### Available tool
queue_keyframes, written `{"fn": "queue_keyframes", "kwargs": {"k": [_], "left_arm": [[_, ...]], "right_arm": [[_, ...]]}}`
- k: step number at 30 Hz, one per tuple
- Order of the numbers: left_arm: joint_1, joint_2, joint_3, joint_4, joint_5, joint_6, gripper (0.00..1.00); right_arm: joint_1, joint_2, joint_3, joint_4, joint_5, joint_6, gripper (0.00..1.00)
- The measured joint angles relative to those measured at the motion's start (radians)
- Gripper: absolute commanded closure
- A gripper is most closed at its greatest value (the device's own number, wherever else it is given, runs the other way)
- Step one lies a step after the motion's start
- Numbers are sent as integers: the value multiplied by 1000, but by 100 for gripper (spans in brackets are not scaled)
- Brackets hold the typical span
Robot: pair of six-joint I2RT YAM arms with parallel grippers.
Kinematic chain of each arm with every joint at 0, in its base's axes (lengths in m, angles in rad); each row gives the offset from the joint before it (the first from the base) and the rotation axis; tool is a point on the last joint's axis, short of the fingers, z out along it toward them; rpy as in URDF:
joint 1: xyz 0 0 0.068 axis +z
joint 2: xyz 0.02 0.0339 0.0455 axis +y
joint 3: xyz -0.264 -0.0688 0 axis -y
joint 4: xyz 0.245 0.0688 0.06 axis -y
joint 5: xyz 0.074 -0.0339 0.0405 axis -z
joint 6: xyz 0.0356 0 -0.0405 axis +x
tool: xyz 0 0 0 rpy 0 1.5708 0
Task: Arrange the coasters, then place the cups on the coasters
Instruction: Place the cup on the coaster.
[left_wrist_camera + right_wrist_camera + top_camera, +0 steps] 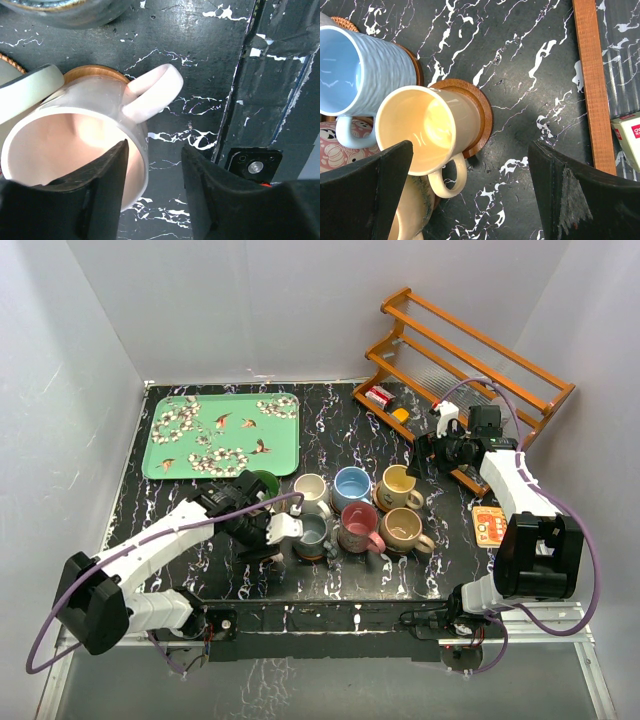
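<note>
Several cups stand in two rows mid-table: green (265, 483), cream-white (311, 490), light blue (351, 486), yellow-cream (397, 485), grey-teal (315, 533), pink (358, 527) and tan (404, 529). My left gripper (154, 150) is open over a pale pinkish-white cup (75, 135) that sits on a dark wood coaster (92, 72). One finger is inside the cup; the other stands clear of its wall. My right gripper (470, 195) is wide open and empty, just right of the yellow-cream cup (420, 127), which rests on a dark wood coaster (482, 117).
A green floral tray (222, 435) lies at the back left. A wooden rack (470, 370) stands at the back right with a small red and white box (378, 396) inside it. A square orange card (489, 525) lies at the right. The table's near edge (260, 100) is close to my left gripper.
</note>
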Motion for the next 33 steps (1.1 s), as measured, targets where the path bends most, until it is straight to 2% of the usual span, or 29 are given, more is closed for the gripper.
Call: {"fn": "queue_keyframes", "kwargs": {"k": [3,8,15,27,33], "left_arm": [[-1,-20,12,-16,-4,-22,45],[-1,-61,80,-37,-31,-68,41],[37,-106,163,-37,-113,-138,31],[376,-57,423,71,-166,-351,22],[478,-46,445,161,-260,-436,18]], "right_arm": [[0,0,6,-5,0,0,2],[0,3,35,-26,3,-8,2],[0,30,144,-120,55,-37,2],[0,41,354,-208,178,-28,2],[0,127,511,-242,234,-23,2]]}}
